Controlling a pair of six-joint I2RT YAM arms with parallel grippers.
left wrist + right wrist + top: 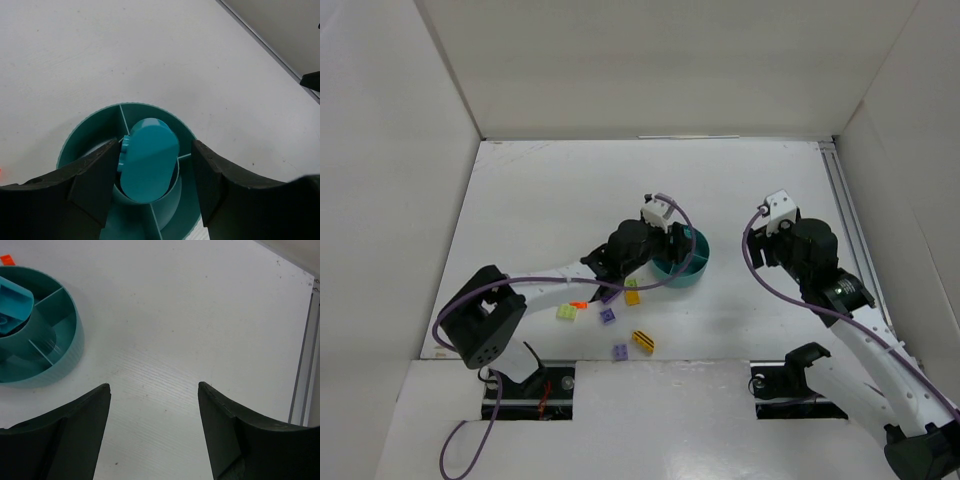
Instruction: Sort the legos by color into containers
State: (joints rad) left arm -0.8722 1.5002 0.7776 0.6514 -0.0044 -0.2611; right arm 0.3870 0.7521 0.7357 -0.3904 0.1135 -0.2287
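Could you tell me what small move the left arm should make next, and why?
Probably raise the left gripper straight up, clear of the dish. Its jaws stand open, wider than the teal piece, which already leans in the centre cup, so the drop looks done. A yellow brick and a purple brick lie loose on the table nearby.

Top view looks down from behind; 2 close wrist views; all 3 share the dish (72,347).

Left arm (555,272) stretched forward, jaws apart; right arm (868,342) bent upright, jaws apart
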